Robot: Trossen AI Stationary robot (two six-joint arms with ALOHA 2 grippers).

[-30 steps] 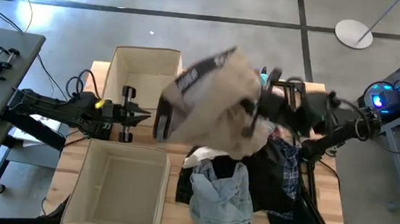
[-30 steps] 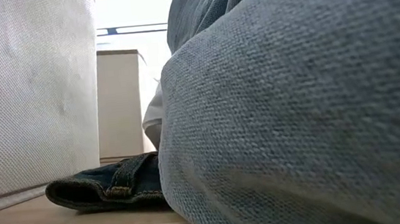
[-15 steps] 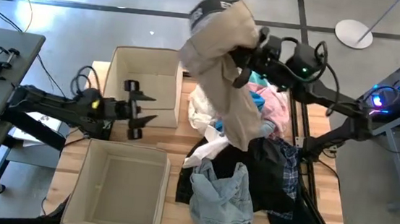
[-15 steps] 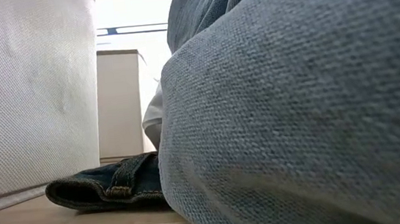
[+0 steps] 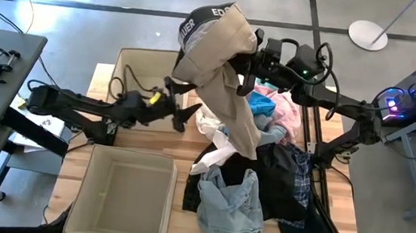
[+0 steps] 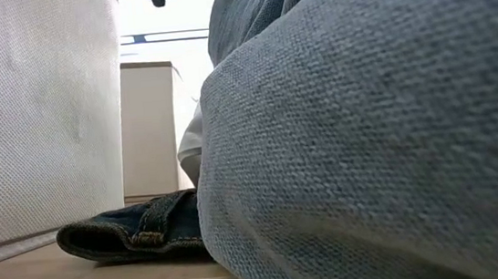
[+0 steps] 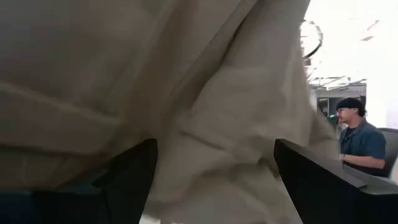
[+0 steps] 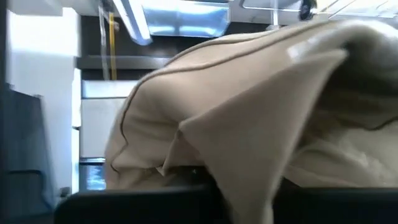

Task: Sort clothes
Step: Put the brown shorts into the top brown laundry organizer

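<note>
R gripper [image 5: 247, 59] holds the beige garment [image 5: 224, 65] up high, fingers clamped on its upper part near the dark lettered waistband. Lifted that way prob. so the cloth hangs free of the pile of clothes [image 5: 256, 166] and L side can get at it. Garment's lower end drapes down to the heap, appears to touch the white item [image 5: 211, 124].

L gripper [image 5: 182, 107] reaches across toward the hanging cloth, fingers apart; in L wrist view beige fabric fills the gap between the two fingers [image 7: 130, 174], not closed on it yet. Looks like a 2-arm handover or spread.

Room: far bin [image 5: 125, 68] sits under/behind L arm, partly covered by it; near bin [image 5: 91, 197] has its opening uncovered, at the desk's [image 5: 176, 219] front L. Pile takes up the desk's R half, some spilling toward the R edge. Pale denim [image 5: 227, 205] lies near the front edge, close to the near bin. Low view blocked by denim, so no check there.
</note>
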